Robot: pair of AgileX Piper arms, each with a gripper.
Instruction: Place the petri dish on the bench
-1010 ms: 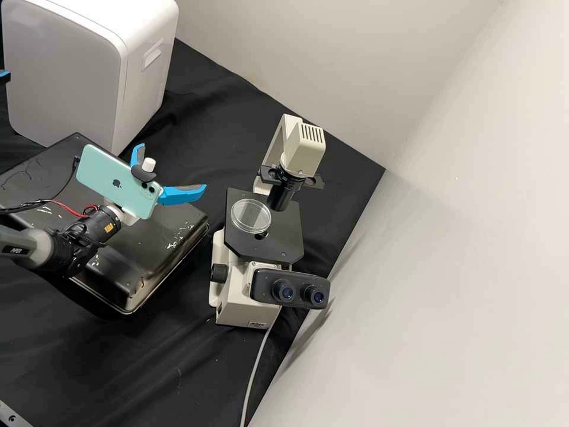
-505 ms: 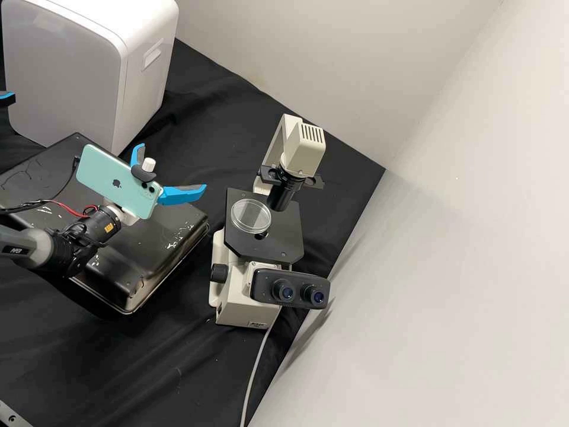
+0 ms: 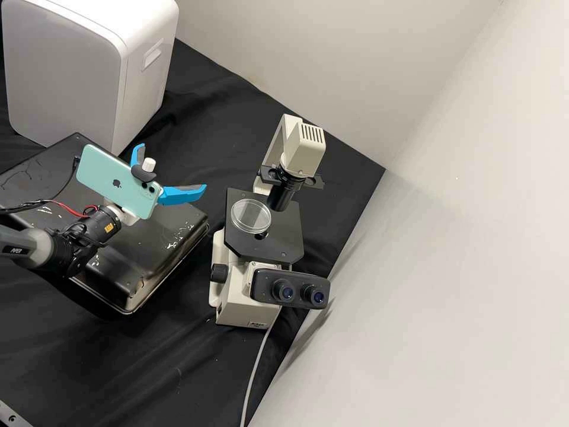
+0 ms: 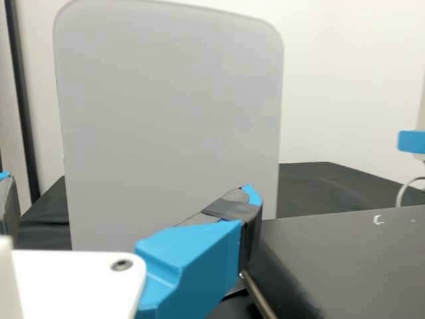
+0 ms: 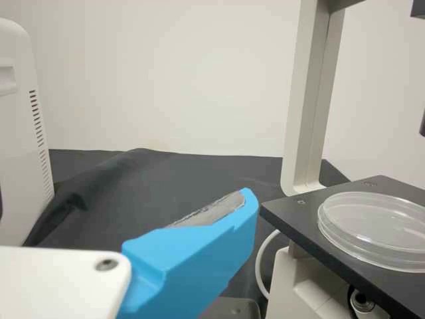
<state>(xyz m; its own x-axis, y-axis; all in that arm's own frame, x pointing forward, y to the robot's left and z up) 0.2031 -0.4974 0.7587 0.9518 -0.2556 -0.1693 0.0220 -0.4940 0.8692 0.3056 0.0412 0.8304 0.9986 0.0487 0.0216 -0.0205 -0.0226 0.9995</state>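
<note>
- The dish (image 3: 251,214) sat on the microscope (image 3: 243,299) stage, off the desk (image 3: 178,367).
- We saw it at four o'clock from the right gripper (image 3: 172,167), nearer, jaws open, empty.
- The left gripper (image 4: 126,186) seemed open too.

Your petri dish (image 3: 251,214) is a clear, round, shallow plastic dish with a low straight wall, and you can see the dark surface beneath it through its bottom. It lies flat and level on the black stage (image 3: 288,238) of the microscope. It sits toward one corner of that stage, its rim close to the stage's edge but wholly inside it.
</note>
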